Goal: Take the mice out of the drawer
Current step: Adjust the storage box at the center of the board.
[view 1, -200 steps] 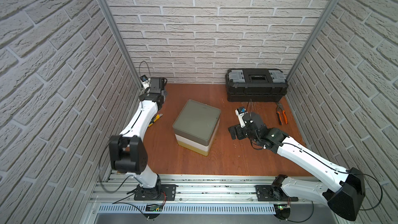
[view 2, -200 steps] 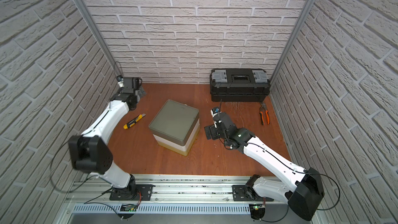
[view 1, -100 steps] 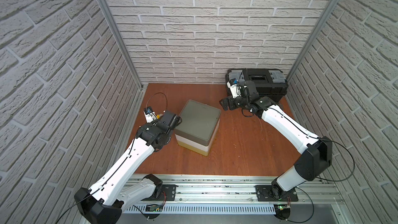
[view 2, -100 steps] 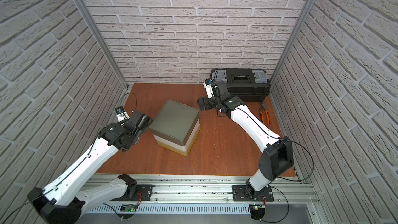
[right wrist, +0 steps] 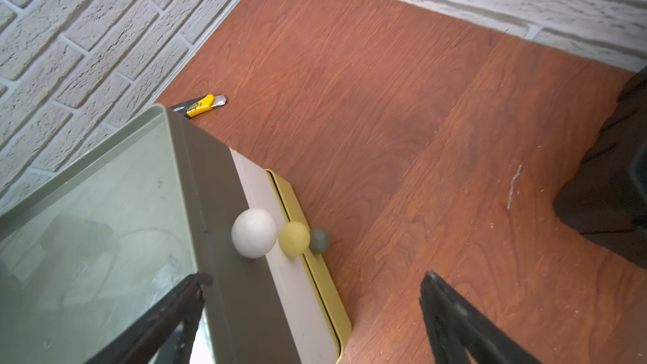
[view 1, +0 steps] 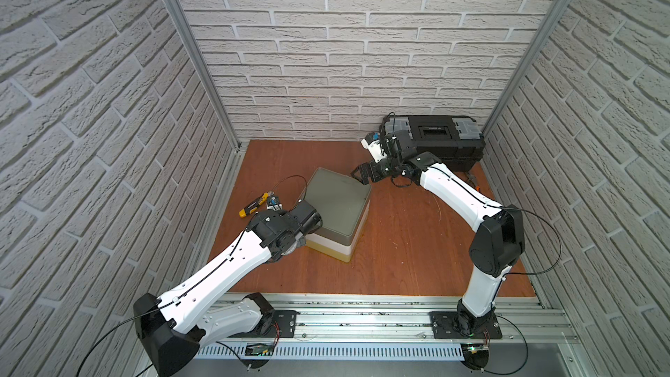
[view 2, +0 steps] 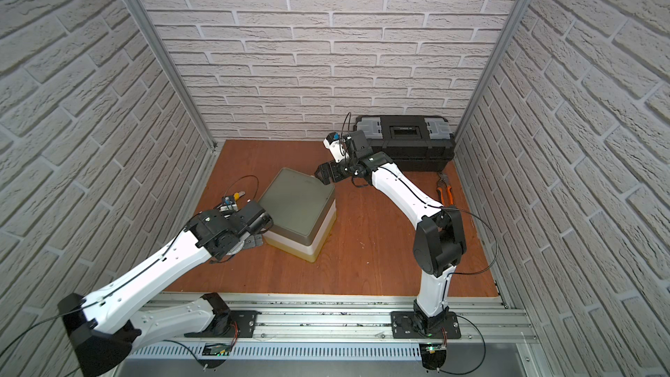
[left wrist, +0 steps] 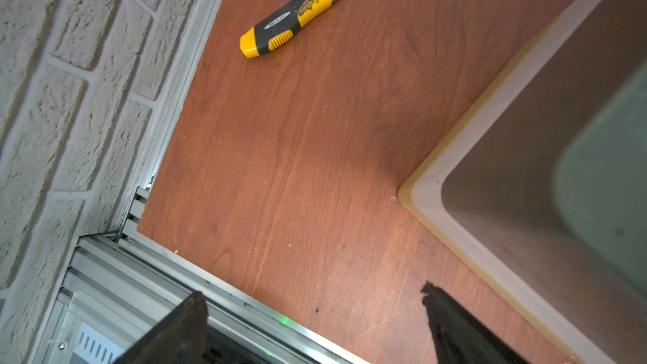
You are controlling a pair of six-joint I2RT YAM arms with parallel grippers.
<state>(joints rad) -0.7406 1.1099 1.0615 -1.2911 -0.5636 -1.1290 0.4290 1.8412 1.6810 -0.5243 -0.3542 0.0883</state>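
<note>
I am looking at the drawer unit (view 1: 337, 197) sitting near the middle of the bench (view 1: 398, 241), with its grey-green top showing in both top views. No mice are showing anywhere. Every drawer front is lying shut, so I cannot tell which drawer is holding them.

In the right wrist view, three round knobs are lining up down the unit's front. The white knob (right wrist: 254, 233) is sitting highest, the yellow knob (right wrist: 294, 238) is below it, and the grey knob (right wrist: 319, 239) is lowest. That front is facing away from the top views, toward the back wall.

The right claw (right wrist: 315, 276) is hanging at the unit's far corner with its jaws spread wide and nothing between them. One finger is hovering above the top panel and the other is hovering over bare bench beyond the knobs.

The left claw (left wrist: 311, 292) is hanging beside the unit's near left corner. It is also gaping wide and gripping nothing, with only wood grain and the bench's metal edge rail showing between its fingers. I cannot tell whether it is touching the unit.

A yellow and black utility knife (left wrist: 294, 19) is lying on the bench between the unit and the left wall, apart from both. A black toolbox (view 1: 435, 139) is resting against the back wall on the right, and orange-handled pliers (view 2: 445, 190) are lying just in front of it near the right wall.
</note>
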